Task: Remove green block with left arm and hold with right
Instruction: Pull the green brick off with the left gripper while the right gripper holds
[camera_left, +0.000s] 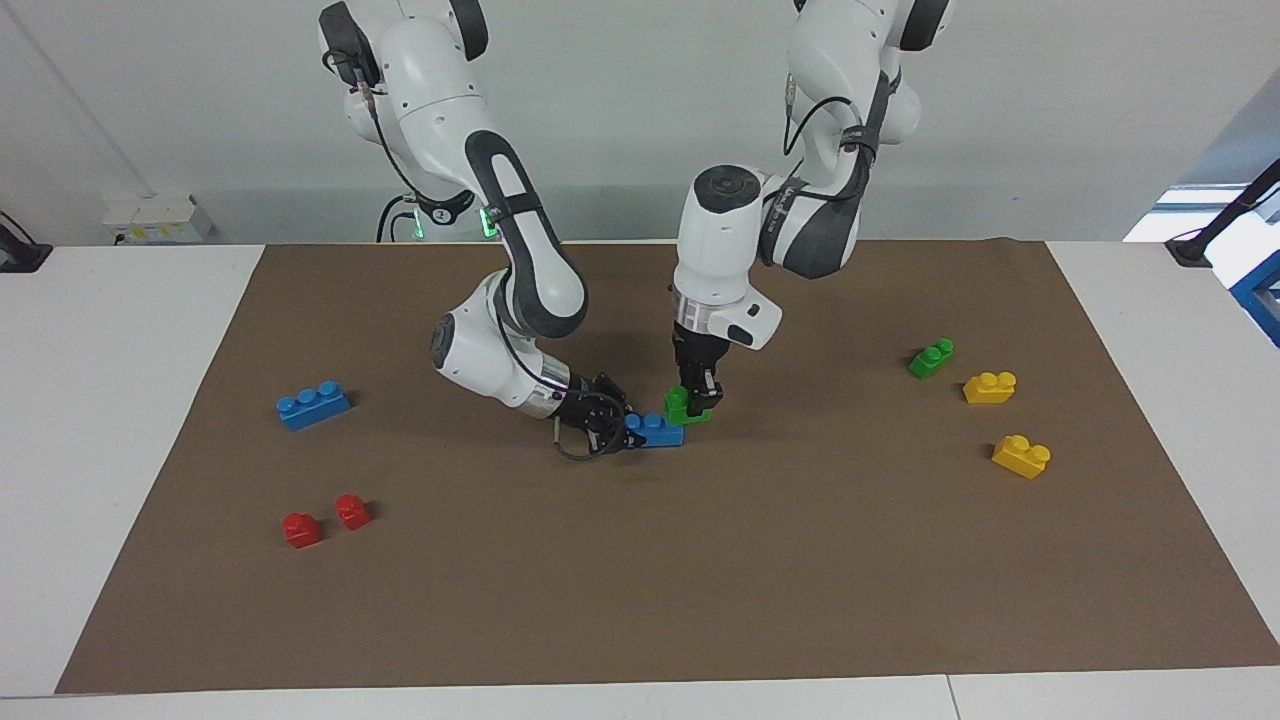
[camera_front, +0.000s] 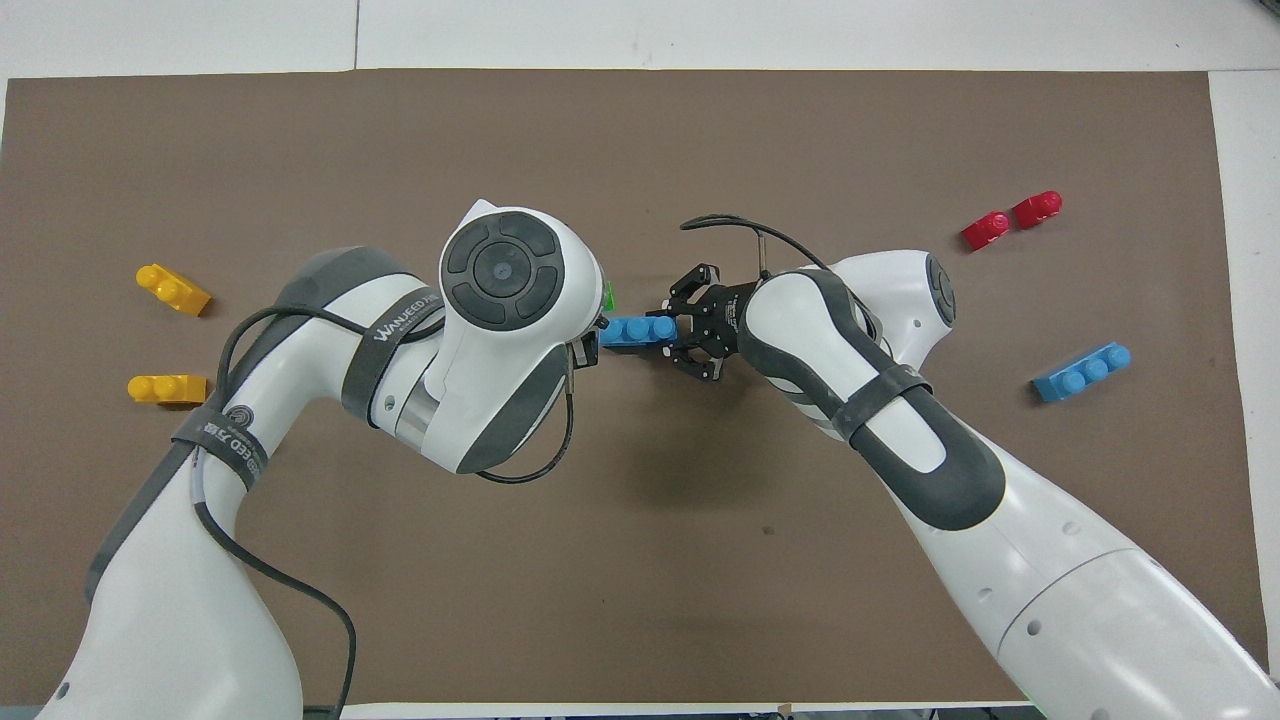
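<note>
At mid-mat, the left arm descends almost vertically, wrist pointing straight down, its left gripper (camera_left: 700, 398) clamped on the green block (camera_left: 684, 405). That block hangs tilted above one end of a blue three-stud brick (camera_left: 655, 430), clear of it (in the overhead view the arm's wrist hides nearly all of the green). The right arm folds low over the brown mat (camera_left: 640, 600), forearm close to level, and its right gripper (camera_left: 612, 425) is closed on the other end of the same blue brick. Toward the left arm's end lie a second green brick (camera_left: 931, 357) and two yellow bricks (camera_left: 990, 387). Toward the right arm's end lie another blue brick (camera_left: 313, 404) and, farther out, two red bricks (camera_left: 301, 529).
</note>
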